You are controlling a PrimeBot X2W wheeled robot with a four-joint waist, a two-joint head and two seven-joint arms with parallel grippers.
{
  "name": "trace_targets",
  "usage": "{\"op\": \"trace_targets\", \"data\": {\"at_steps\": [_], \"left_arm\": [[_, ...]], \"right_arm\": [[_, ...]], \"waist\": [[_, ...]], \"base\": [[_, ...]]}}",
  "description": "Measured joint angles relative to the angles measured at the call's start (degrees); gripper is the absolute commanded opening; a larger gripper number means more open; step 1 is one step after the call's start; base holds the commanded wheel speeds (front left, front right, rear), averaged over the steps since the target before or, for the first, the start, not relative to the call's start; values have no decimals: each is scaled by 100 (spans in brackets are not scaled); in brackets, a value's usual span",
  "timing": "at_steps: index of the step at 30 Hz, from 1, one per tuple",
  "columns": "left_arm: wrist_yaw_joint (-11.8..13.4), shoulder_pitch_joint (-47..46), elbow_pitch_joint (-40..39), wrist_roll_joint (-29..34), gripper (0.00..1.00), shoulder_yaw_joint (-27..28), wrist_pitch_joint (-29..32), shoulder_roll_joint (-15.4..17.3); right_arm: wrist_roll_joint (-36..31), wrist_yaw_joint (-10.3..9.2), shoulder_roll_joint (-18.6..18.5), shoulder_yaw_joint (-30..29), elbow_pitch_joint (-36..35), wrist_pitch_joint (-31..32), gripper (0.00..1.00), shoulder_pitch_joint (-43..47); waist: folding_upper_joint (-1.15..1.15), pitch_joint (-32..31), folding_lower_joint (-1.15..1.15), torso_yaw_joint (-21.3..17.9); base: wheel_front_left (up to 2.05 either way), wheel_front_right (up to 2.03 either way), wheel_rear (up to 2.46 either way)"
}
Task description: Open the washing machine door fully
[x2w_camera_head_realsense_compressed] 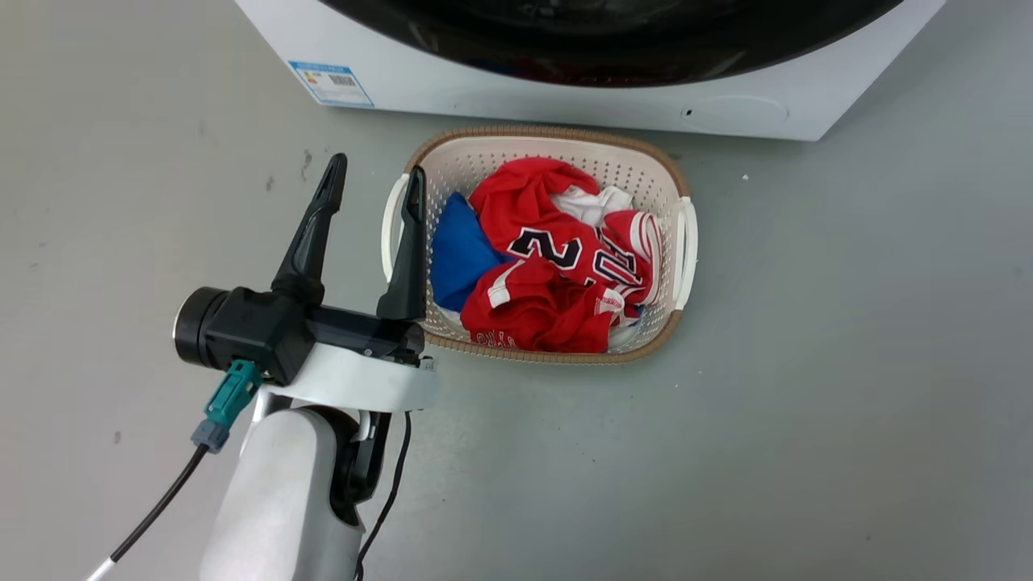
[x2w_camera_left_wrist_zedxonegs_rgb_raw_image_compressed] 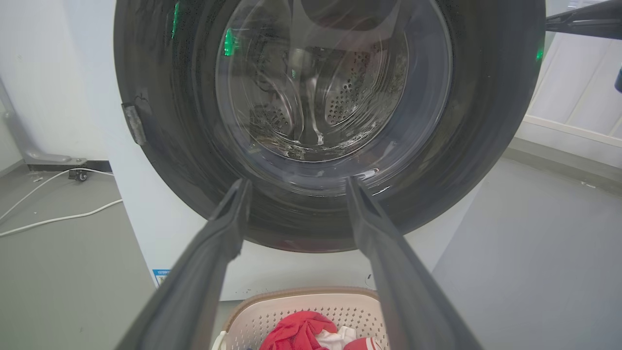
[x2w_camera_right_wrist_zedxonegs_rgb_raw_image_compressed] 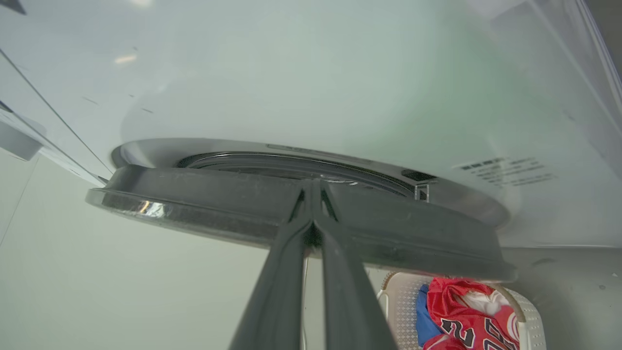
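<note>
Black door (x2w_camera_right_wrist_zedxonegs_rgb_raw_image_compressed: 194, 204) slightly ajar mid-frame; right gripper (x2w_camera_right_wrist_zedxonegs_rgb_raw_image_compressed: 311, 184) pinched closed at its rim; left gripper (x2w_camera_head_realsense_compressed: 377, 165) spread wide, empty, lower left.

The glossy black round door (x2w_camera_left_wrist_zedxonegs_rgb_raw_image_compressed: 486, 121) with its clear glass bowl stands slightly ajar from the white washing machine (x2w_camera_head_realsense_compressed: 500, 95) front.

We find the door (x2w_camera_right_wrist_zedxonegs_rgb_raw_image_compressed: 243, 209) standing slightly off the washing machine (x2w_camera_right_wrist_zedxonegs_rgb_raw_image_compressed: 340, 73), with a slim gap open along its rim. Below it the laundry basket (x2w_camera_head_realsense_compressed: 549, 131) blocks the floor (x2w_camera_head_realsense_compressed: 847, 363), which lies bare on both sides. White cables (x2w_camera_left_wrist_zedxonegs_rgb_raw_image_compressed: 53, 219) trail left of the machine.
</note>
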Motion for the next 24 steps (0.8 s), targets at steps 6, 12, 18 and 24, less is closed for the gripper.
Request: {"op": "trace_targets", "data": {"at_steps": [6,12,18,24], "left_arm": [[42,-172,-53,-51,100,-75,0,0],[67,-209,-58,-101,100,-119,0,-1],[68,-210,24,-94,100,-129,0,-1],[38,-156,163,-97,100,-133,0,-2]], "right_arm": [[-51,1,321,316,348,1,0,-495],[-31,0,400,487,533,149,0,-672],[101,-9,393,623,533,482,0,-561],[278,-10,365,751,214,842,0,-119]], "waist": [[0,321,0,75],[0,435,0,98],[0,326,-1,74],[0,46,-1,12]], "base": [[0,0,0],[0,0,0],[0,0,0],[0,0,0]]}}
